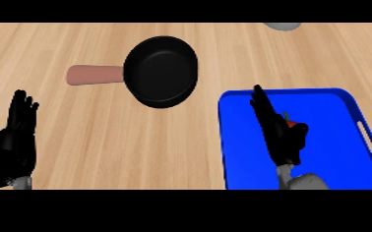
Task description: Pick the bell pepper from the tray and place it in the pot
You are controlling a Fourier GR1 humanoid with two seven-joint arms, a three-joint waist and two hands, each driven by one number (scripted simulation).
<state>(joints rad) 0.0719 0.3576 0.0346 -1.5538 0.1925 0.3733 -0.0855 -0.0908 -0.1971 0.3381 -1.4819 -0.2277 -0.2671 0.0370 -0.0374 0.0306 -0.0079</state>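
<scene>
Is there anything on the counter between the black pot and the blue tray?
Nothing. In the head view, only bare wooden counter separates the pot from the tray.

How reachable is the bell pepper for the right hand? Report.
Probably yes: the right hand is open over the tray, beside the bell pepper, nothing between them, though it hides most of it.

Place: a kitchen.
Surface: light wood-grain counter (94,132), viewed steeply from above.
Cookware: round black pan (161,71) with a reddish-brown handle (94,74), lying on the counter.
Serving ware: blue tray (330,142) with a raised rim, at the right.
Other: grey rounded object (282,25) at the far edge, cut off; kind unclear.
</scene>
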